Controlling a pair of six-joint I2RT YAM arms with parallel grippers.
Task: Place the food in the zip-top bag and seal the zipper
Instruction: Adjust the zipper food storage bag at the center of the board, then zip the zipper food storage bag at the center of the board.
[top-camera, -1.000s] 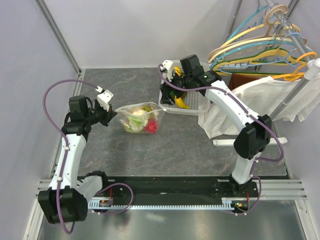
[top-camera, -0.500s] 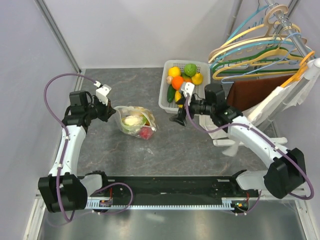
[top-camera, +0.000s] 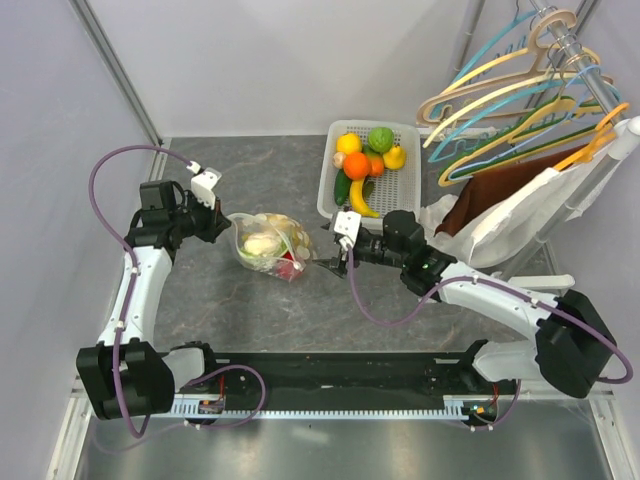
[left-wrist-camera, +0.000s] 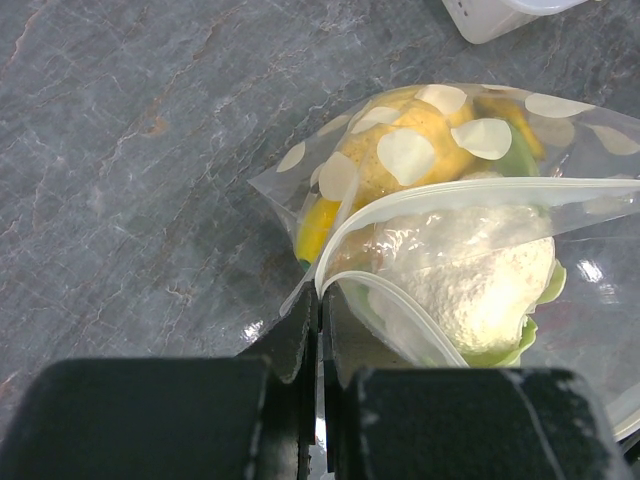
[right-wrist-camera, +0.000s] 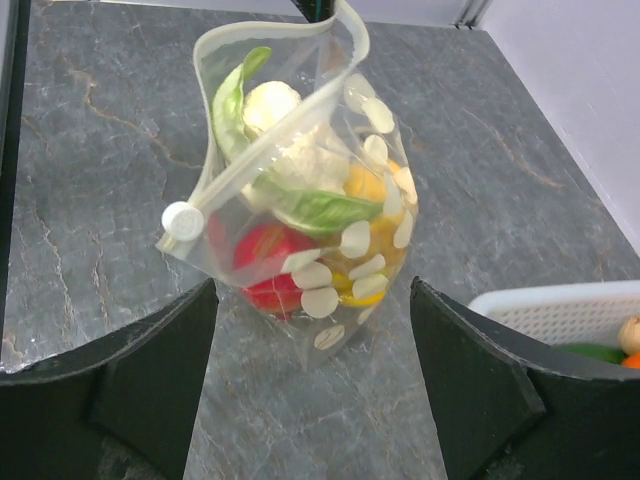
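Some food (right-wrist-camera: 265, 262) in bag (right-wrist-camera: 335, 335), maybe cauliflower (left-wrist-camera: 470, 280)

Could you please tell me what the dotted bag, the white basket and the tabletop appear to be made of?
The zip-top bag looks like thin, glossy clear plastic film: its contents show through and it creases. The basket seems to be moulded white plastic, with slotted walls and a matte finish. The tabletop resembles dark grey veined stone, possibly a printed laminate.

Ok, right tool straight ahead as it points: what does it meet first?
The right tool would likely meet the zip-top bag first, near its white slider tab; the gap is unclear.
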